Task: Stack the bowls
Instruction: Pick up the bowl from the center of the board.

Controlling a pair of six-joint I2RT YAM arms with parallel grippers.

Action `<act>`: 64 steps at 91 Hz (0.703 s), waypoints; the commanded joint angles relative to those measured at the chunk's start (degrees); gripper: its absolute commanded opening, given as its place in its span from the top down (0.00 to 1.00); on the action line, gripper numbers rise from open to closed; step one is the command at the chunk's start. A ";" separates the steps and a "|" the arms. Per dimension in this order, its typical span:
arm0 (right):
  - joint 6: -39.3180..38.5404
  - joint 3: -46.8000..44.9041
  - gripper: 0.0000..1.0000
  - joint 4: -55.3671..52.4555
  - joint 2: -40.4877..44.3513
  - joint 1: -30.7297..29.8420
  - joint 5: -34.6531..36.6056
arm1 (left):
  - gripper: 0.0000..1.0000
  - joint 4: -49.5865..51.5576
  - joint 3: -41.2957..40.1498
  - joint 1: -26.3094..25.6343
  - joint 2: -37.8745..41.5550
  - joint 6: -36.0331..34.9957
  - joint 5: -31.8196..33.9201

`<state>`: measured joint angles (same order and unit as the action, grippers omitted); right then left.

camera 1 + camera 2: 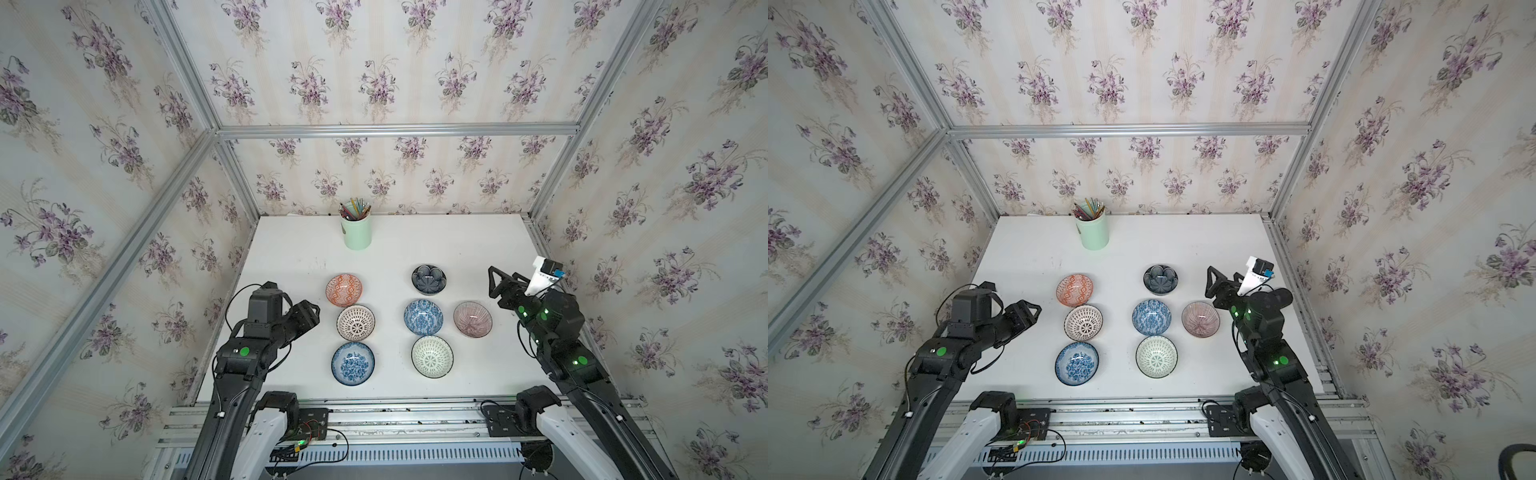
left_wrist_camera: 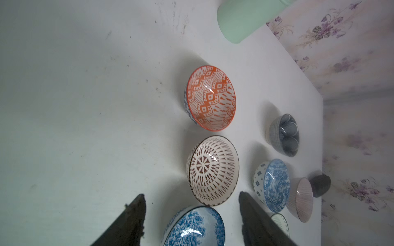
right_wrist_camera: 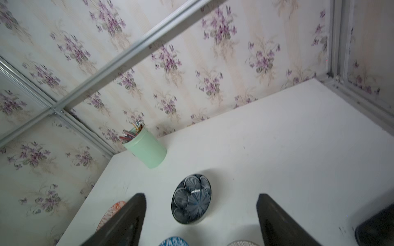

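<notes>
White table [image 1: 415, 245] carried all seven bowls in both top views, each standing on its own and none stacked. Toward the left edge ran a line of three. The orange geometric bowl [image 1: 343, 289] was farthest back, the brown-on-white lattice bowl [image 1: 355, 323] sat just beside it in the middle, and the blue floral bowl [image 1: 353, 363] was nearest the front edge. Toward the right, the dark navy petal bowl [image 1: 429, 279] stood at the back. The blue swirl bowl [image 1: 423, 317] came next, and the grey-on-white lattice bowl [image 1: 432, 356] was nearest the front. The pink-mauve striped bowl [image 1: 473, 318] sat just beside the blue swirl bowl, on the side of the right edge. A mint-green cup [image 1: 356, 232] of pencils [image 1: 354, 209] stood near the back edge. The left end effector [image 1: 311, 313] hovered near the brown-on-white lattice bowl without touching it, jaws spread and empty. The right end effector [image 1: 492, 282] hung between the dark navy petal bowl and the right edge, also spread and empty.

In the left wrist view, its two dark fingers [image 2: 134, 219] stood wide apart and gripped nothing. The blue floral bowl showed between them, with the lattice and orange bowls in line beyond.

In the right wrist view, the fingers [image 3: 128, 219] were likewise wide and bare. The dark navy petal bowl lay on the table ahead, with the mint-green cup beyond it.
</notes>
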<state>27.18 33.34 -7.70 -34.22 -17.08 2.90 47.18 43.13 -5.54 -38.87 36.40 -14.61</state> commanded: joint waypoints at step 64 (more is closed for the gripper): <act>11.27 3.35 0.31 -25.41 -17.69 -0.06 0.81 | 0.11 5.84 -2.67 0.00 4.56 0.52 -10.37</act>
<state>36.18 37.15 -31.62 -51.24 -17.08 2.61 52.99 41.15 -5.58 -34.15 37.12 -24.38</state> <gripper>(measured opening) 0.713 0.887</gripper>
